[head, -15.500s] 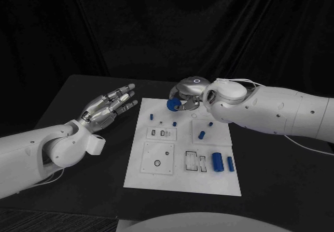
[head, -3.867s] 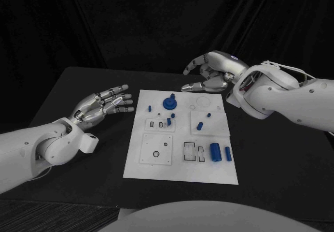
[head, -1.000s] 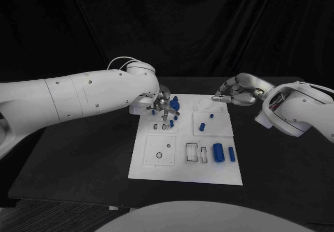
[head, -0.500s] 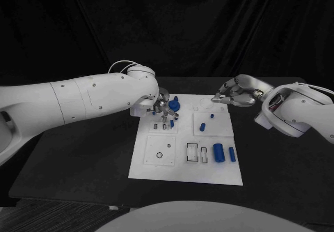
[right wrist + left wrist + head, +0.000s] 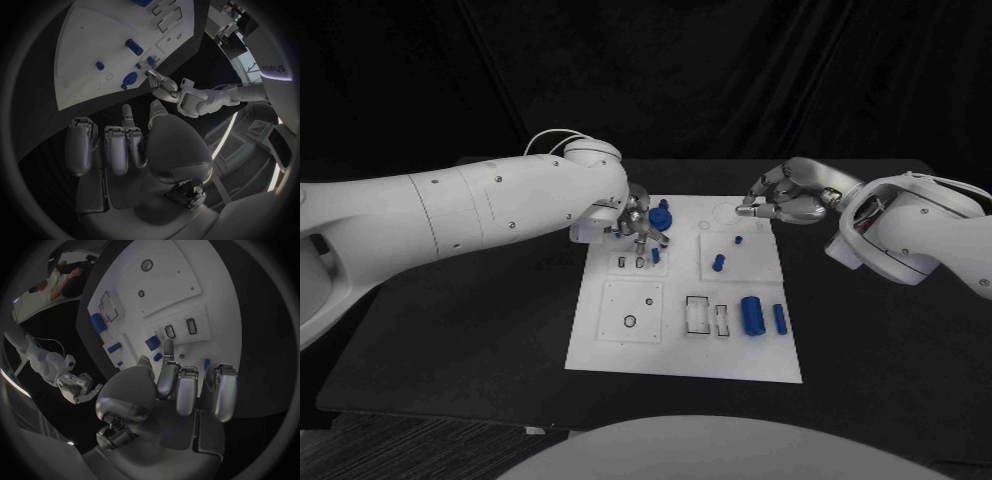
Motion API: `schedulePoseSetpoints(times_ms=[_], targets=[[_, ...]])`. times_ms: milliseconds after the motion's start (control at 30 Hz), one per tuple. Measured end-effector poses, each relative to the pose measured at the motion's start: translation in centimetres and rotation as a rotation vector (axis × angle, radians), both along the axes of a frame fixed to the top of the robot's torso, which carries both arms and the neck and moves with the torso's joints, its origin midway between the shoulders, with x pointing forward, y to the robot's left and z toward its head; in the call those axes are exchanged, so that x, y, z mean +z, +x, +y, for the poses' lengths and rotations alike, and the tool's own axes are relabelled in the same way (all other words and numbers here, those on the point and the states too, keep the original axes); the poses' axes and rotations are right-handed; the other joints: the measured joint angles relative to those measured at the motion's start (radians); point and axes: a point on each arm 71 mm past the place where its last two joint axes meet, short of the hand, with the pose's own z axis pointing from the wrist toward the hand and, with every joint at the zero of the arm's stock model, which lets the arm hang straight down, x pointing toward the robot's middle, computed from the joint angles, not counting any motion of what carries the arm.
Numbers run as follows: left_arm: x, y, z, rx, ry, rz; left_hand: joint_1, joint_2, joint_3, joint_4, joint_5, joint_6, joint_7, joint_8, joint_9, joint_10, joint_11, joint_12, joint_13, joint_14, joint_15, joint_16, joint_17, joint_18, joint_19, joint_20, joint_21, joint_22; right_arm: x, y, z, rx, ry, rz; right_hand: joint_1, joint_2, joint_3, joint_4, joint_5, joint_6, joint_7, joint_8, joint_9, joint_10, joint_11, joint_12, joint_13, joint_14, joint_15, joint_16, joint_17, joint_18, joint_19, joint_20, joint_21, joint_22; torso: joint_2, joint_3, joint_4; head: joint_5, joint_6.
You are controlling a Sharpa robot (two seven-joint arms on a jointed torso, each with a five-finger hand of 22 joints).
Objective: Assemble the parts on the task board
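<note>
Right now the task board [image 5: 687, 335] lies flat in the middle of the black table [image 5: 473, 330], w/ small blue parts on it. A round blue part [image 5: 662, 212] stands near the far edge of the board, a little blue peg [image 5: 718, 263] lies more to the middle, and two long blue parts [image 5: 751, 319] lie side by side near the right edge. The left hand [image 5: 638, 226] is over the far left bit of the board, just beside the round blue part, fingers pointing down at the small slots. In the left wrist view its fingers [image 5: 186, 390] are a bit bent and apart, and one fingertip looks close to a small blue piece [image 5: 152, 343], but I can't tell if it holds anything. The right hand [image 5: 783, 196] is past the far right corner of the board, fingers curled in, w/ nothing in them that I can see.
</note>
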Motion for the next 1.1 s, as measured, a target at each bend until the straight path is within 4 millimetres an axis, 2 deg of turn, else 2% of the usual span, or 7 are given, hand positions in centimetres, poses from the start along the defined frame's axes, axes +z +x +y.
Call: schedulePoseSetpoints(times_ms=[767, 867, 967, 1000, 1033, 1067, 1100], targets=[[-0.36, -0.02, -0.41, -0.011, -0.004, 0.010, 0.000, 0.000, 0.000, 0.000, 0.000, 0.020, -0.002, -0.008, 0.000, -0.006, -0.006, 0.000, 0.000, 0.000, 0.000, 0.000, 0.000, 0.000, 0.000, 0.000, 0.000, 0.000, -0.22, 0.01, 0.00, 0.003, -0.006, 0.013, 0.000, 0.000, 0.000, 0.000, 0.000, 0.000, 0.000, 0.000, 0.000, 0.000, 0.000, 0.000, 0.000, 0.000, 0.000, 0.000, 0.000, 0.000, 0.000, 0.000, 0.000, 0.000, 0.000, 0.0003, -0.0007, -0.001, 0.000], [-0.43, -0.06, -0.50, -0.013, -0.004, 0.012, 0.000, 0.000, 0.000, 0.000, 0.000, 0.020, -0.002, -0.008, 0.000, 0.000, 0.000, 0.000, 0.000, 0.000, 0.000, 0.000, 0.000, 0.000, 0.000, 0.000, 0.000, 0.000, -0.25, 0.02, 0.01, 0.004, -0.008, 0.015, 0.000, 0.000, 0.000, 0.000, 0.000, 0.000, 0.000, 0.000, 0.000, 0.000, 0.000, 0.000, 0.000, 0.000, 0.000, 0.000, 0.000, 0.000, 0.000, 0.000, 0.000, 0.000, 0.000, 0.0003, -0.0005, -0.002, 0.000], [-0.46, -0.10, -0.59, -0.016, -0.004, 0.013, 0.005, -0.005, 0.000, 0.000, 0.000, 0.020, -0.002, -0.008, 0.000, -0.004, -0.004, 0.000, 0.000, 0.000, 0.000, 0.000, 0.000, 0.000, 0.000, 0.000, 0.000, 0.000, -0.28, 0.03, 0.04, 0.004, -0.009, 0.017, 0.000, 0.000, 0.000, 0.000, 0.000, 0.000, 0.000, 0.000, 0.000, 0.000, 0.000, 0.000, 0.000, 0.000, 0.000, 0.000, 0.000, 0.000, 0.000, 0.000, 0.000, 0.000, -0.001, 0.0003, -0.0004, -0.001, 0.000], [-0.47, -0.11, -0.62, -0.017, -0.004, 0.014, 0.005, -0.005, 0.000, 0.000, 0.000, 0.022, -0.004, -0.008, 0.000, -0.004, -0.004, 0.000, 0.000, 0.000, 0.000, 0.000, 0.000, 0.000, 0.000, 0.000, 0.000, 0.000, -0.29, 0.03, 0.04, 0.004, -0.010, 0.018, 0.001, 0.001, 0.000, 0.000, 0.013, 0.000, 0.000, 0.000, 0.000, 0.000, 0.000, 0.000, 0.000, 0.000, 0.000, 0.000, 0.000, 0.000, 0.000, 0.000, -0.011, 0.000, -0.001, 0.0003, -0.0003, -0.001, 0.000], [-0.48, -0.12, -0.64, -0.018, -0.003, 0.014, 0.005, -0.005, 0.000, 0.000, 0.000, 0.029, -0.010, -0.016, 0.000, -0.003, -0.003, 0.000, 0.000, 0.000, 0.000, 0.000, 0.000, 0.000, 0.000, 0.000, 0.000, 0.000, -0.30, 0.02, 0.05, 0.004, -0.010, 0.019, 0.013, 0.013, 0.000, 0.000, 0.023, 0.000, 0.000, 0.000, 0.000, 0.000, 0.000, 0.000, 0.000, 0.000, 0.000, 0.000, 0.000, 0.000, 0.000, 0.000, -0.011, 0.000, -0.001, 0.0003, -0.0003, 0.000, 0.000], [-0.49, -0.14, -0.66, -0.018, -0.003, 0.015, 0.005, -0.005, 0.000, 0.000, 0.000, 0.033, -0.007, -0.019, 0.000, -0.001, -0.002, 0.000, 0.000, 0.000, 0.000, 0.000, 0.000, 0.000, 0.000, 0.000, 0.000, 0.000, -0.31, 0.02, 0.05, 0.004, -0.010, 0.020, 0.016, 0.016, 0.000, 0.000, 0.031, 0.000, 0.000, 0.000, 0.000, 0.000, 0.000, 0.000, 0.000, 0.000, 0.000, 0.000, 0.000, 0.000, 0.000, 0.000, -0.011, 0.000, -0.001, 0.0003, -0.0002, 0.000, 0.000], [-0.50, -0.16, -0.67, -0.019, -0.003, 0.016, 0.005, -0.005, 0.029, -0.012, 0.000, 0.039, -0.008, -0.019, 0.000, -0.001, -0.002, 0.000, 0.000, 0.000, 0.000, 0.000, 0.000, 0.000, 0.000, 0.000, 0.000, 0.000, -0.32, 0.02, 0.06, 0.004, -0.011, 0.021, 0.016, 0.016, 0.000, 0.000, 0.031, 0.000, 0.000, 0.000, 0.000, 0.000, 0.000, 0.000, 0.000, 0.000, 0.000, 0.000, 0.000, 0.000, 0.000, 0.000, -0.011, 0.000, -0.001, 0.0003, 0.0001, 0.000, 0.000]])
